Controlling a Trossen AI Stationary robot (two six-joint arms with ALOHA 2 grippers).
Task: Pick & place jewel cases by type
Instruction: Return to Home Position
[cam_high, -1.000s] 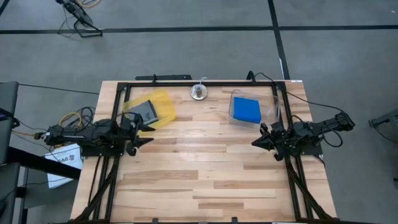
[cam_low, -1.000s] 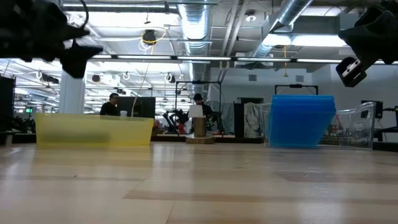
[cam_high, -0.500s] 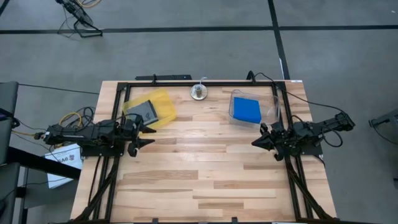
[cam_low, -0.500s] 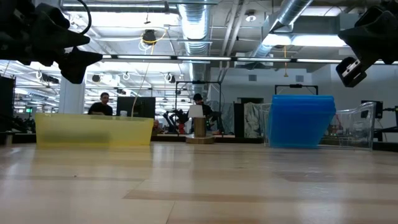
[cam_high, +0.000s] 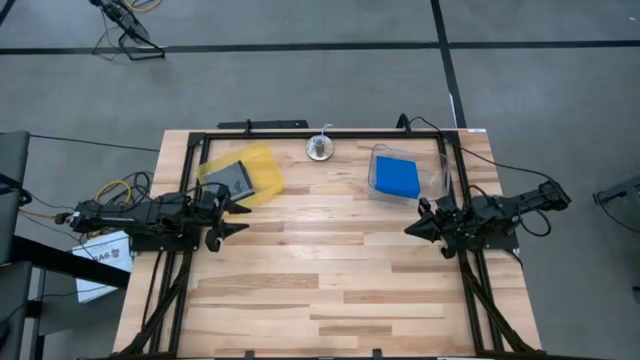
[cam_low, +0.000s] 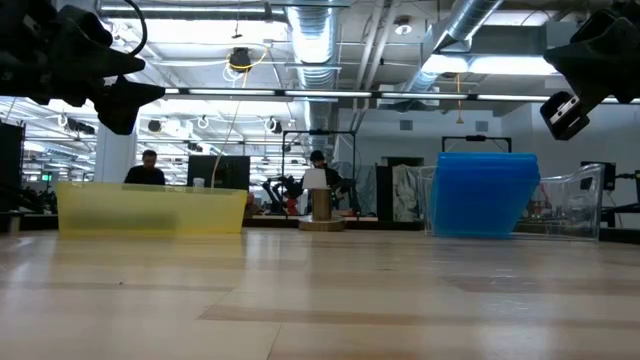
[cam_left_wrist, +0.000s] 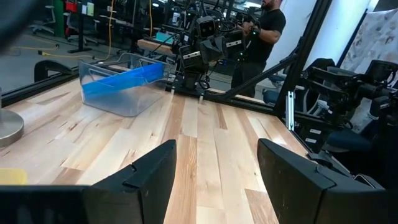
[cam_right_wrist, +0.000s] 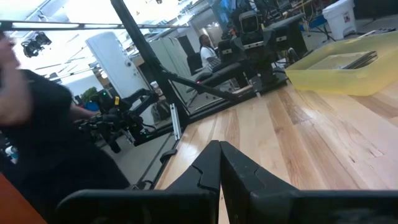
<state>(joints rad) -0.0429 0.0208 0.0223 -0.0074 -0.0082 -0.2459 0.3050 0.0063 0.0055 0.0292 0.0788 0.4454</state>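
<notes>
Only dimly seen through yellow translucent tray (cam_low: 150, 210): smoky grey jewel case (cam_high: 232, 180). Hard to count: bright blue jewel cases (cam_high: 398, 178) stacked in clear plastic bin (cam_high: 441, 172). Left gripper (cam_high: 240, 218) fingers (cam_left_wrist: 152, 171) half open, empty, just beside tray. Right gripper (cam_high: 408, 230) fingers (cam_right_wrist: 208, 171) pressed together, empty, over bench (cam_high: 320, 270) near bin.

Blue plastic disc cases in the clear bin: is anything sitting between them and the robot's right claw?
Nothing visible does. The right gripper, shut, hangs over bare wooden table near the clear plastic bin; only the bin's wall separates it from the flat blue translucent jewel cases.
</notes>
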